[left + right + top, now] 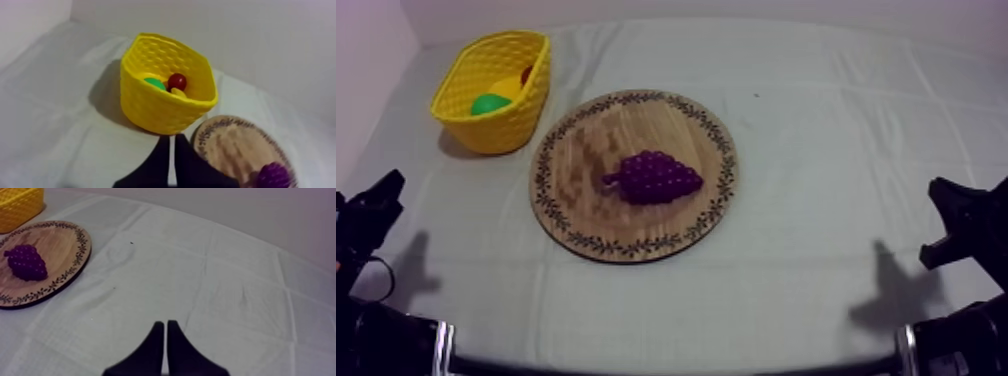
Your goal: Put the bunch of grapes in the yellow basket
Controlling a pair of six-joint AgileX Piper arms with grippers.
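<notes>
Unpicked bunch of grapes (654,177), both arms parked low.
It is left lying on the wooden board (576,150) at frame centre; the yellow basket (501,125) is set upper left, probably favouring the left end effector (171,136), pressed together like the right end effector (165,322).

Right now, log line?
bunch of grapes on wooden board | yellow basket holds small red fruit | left hand shut | right hand shut | grasp not started
</notes>
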